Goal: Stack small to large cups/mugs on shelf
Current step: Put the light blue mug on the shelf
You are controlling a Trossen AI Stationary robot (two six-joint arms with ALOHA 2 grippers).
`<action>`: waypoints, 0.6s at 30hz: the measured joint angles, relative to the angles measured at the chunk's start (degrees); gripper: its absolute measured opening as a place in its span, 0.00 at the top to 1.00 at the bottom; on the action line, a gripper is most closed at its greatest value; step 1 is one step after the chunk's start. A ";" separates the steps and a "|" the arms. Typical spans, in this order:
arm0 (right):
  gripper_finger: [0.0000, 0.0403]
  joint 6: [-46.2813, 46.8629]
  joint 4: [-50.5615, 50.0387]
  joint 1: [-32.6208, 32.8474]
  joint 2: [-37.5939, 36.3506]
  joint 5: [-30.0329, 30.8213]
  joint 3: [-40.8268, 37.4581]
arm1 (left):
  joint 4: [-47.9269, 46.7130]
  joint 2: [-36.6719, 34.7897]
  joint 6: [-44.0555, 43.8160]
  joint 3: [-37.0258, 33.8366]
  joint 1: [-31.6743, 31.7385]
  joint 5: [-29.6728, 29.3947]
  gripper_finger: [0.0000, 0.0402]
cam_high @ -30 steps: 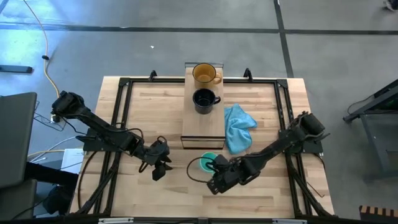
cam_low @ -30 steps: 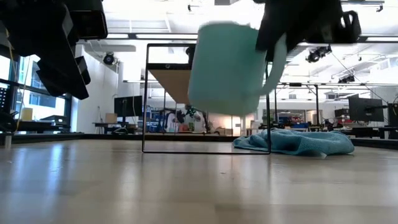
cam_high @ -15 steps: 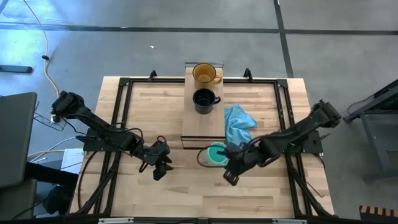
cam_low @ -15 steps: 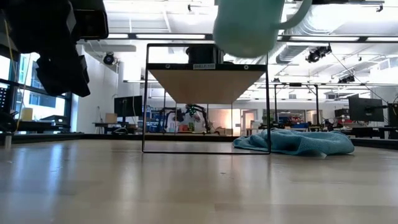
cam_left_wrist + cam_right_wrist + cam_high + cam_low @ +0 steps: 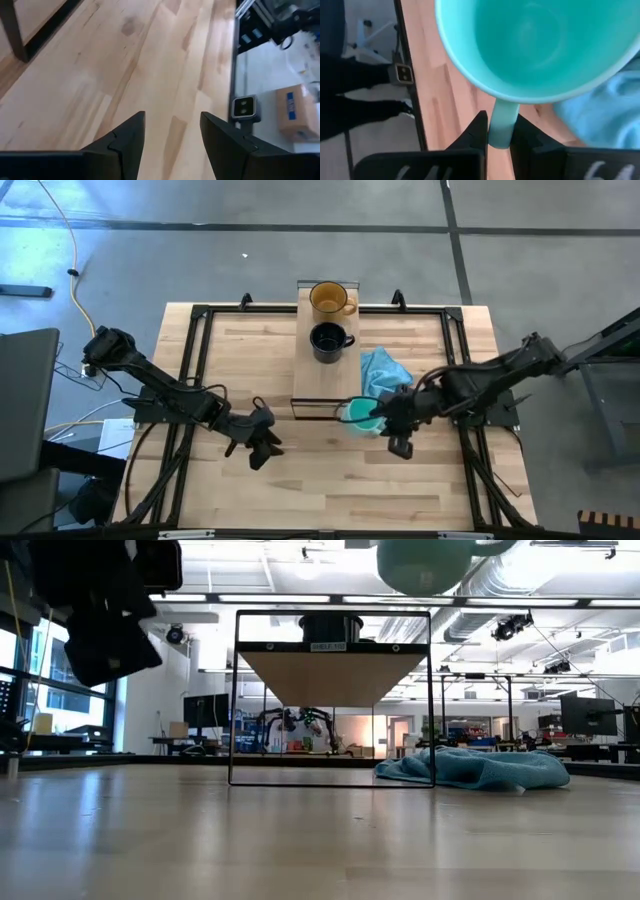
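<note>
The teal mug [image 5: 354, 412] hangs in the air just off the near end of the light-wood shelf [image 5: 325, 380], over the edge of the blue cloth [image 5: 385, 380]. Only its lower part [image 5: 424, 564] shows at the top of the low view. My right gripper [image 5: 500, 136] is shut on it. The black mug [image 5: 328, 340] and the amber glass mug [image 5: 329, 299] stand on their bases on the shelf top, amber farther back. My left gripper [image 5: 172, 121] is open over bare table, left of the shelf's near end [image 5: 262, 446]. My right gripper pinches the teal mug's handle [image 5: 503, 119] between its two fingers, which lie across the handle's loop. It comes from the table's right side, slanting down. The mug is lifted clear of the table, tilted, with its mouth [image 5: 535, 40] open toward the wrist camera.
The blue cloth lies crumpled on the table against the shelf's right side, under the held mug. A dark metal frame [image 5: 200, 315] runs around the tabletop. Bare wood table [image 5: 300, 480] stretches in front of the shelf and to its left.
My right gripper has carried the teal mug up and toward the far-right, from the table in front of the shelf to its near right corner. The mug has risen nearly out of the top of the low view. The right arm has swung outward to the right.
</note>
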 joint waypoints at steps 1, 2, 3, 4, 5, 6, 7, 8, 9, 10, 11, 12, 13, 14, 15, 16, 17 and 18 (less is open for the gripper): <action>0.95 -1.00 -0.88 -0.61 -0.48 -0.39 0.00 | 0.55 0.00 -0.29 0.00 0.00 -0.03 0.55; 0.95 -2.08 -1.55 -1.14 -0.90 -0.54 0.00 | 0.97 0.00 -0.71 0.00 0.00 -0.16 0.55; 0.95 -3.25 -1.93 -1.79 -1.33 -0.57 0.00 | 1.32 0.00 -1.06 0.00 0.00 -0.27 0.55; 0.95 -4.44 -2.15 -2.44 -1.68 -0.73 0.00 | 1.68 0.00 -1.15 0.00 0.00 -0.27 0.55; 0.95 -5.64 -2.40 -3.15 -2.03 -0.96 0.00 | 2.16 0.00 -1.15 0.00 0.00 -0.32 0.55; 0.95 -6.77 -2.71 -3.84 -2.29 -1.15 0.00 | 2.63 0.00 -1.17 0.00 0.00 -0.44 0.55; 0.95 -7.77 -3.01 -4.68 -2.54 -1.45 0.00 | 2.71 0.00 -1.18 0.00 0.00 -0.65 0.55; 0.95 -8.64 -3.28 -5.52 -2.71 -1.82 0.00 | 2.64 0.00 -1.32 0.00 0.00 -1.03 0.55; 0.95 -9.54 -3.57 -6.36 -2.88 -2.23 0.00 | 2.62 0.00 -1.32 0.00 0.00 -1.39 0.55; 0.95 -10.13 -3.78 -7.28 -3.00 -2.64 0.00 | 2.64 0.00 -1.32 0.00 0.00 -1.49 0.55; 0.95 -11.01 -3.79 -8.17 -3.06 -2.90 0.00 | 2.64 0.00 -1.28 0.00 0.00 -1.49 0.55; 0.95 -11.85 -3.76 -9.07 -3.06 -3.30 0.00 | 2.60 0.00 -1.15 0.00 0.00 -1.51 0.55; 0.95 -12.71 -4.03 -9.95 -3.02 -3.81 0.11 | 2.59 0.00 -0.73 0.00 0.00 -1.60 0.55; 0.95 -13.77 -4.79 -10.77 -2.93 -4.01 0.60 | 2.55 0.00 0.03 0.00 0.00 -1.85 0.55; 0.95 -14.64 -5.09 -11.62 -2.91 -4.02 1.10 | 2.40 0.00 0.76 0.00 0.00 -1.96 0.55; 0.95 -15.67 -5.07 -12.60 -2.90 -4.02 1.71 | 2.22 0.00 1.47 0.00 0.00 -2.20 0.55; 0.95 -16.69 -5.04 -13.56 -2.88 -4.06 2.38 | 2.15 0.00 1.97 0.00 0.00 -2.53 0.55; 0.95 -17.74 -5.34 -14.59 -2.86 -4.06 3.18 | 2.16 0.00 2.47 0.00 0.00 -3.06 0.55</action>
